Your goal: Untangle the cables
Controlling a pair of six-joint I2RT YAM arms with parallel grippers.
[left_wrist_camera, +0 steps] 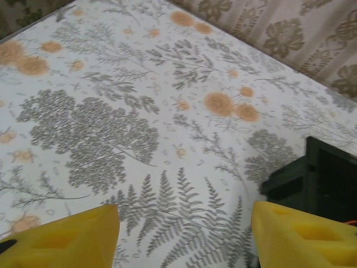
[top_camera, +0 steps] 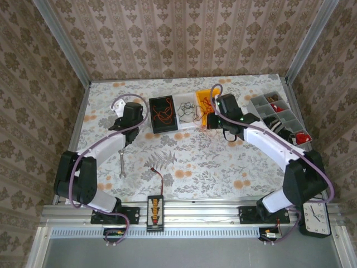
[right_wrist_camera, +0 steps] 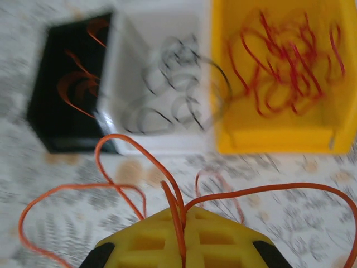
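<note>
Orange cable [right_wrist_camera: 174,204] is pinched between the pressed-together yellow fingers [right_wrist_camera: 150,243] of the right tool [right_wrist_camera: 183,222], and its loops arch out to both sides above the flowered surface [right_wrist_camera: 312,184]. Beyond it three bins stand in a row: a black bin [right_wrist_camera: 44,120] holding more orange strands [right_wrist_camera: 75,84], a white bin [right_wrist_camera: 162,146] with black cables [right_wrist_camera: 167,89], and a yellow bin [right_wrist_camera: 273,140] with red cables [right_wrist_camera: 279,67]. The left tool [left_wrist_camera: 184,229] hangs spread above the surface, near the black bin's corner.
</note>
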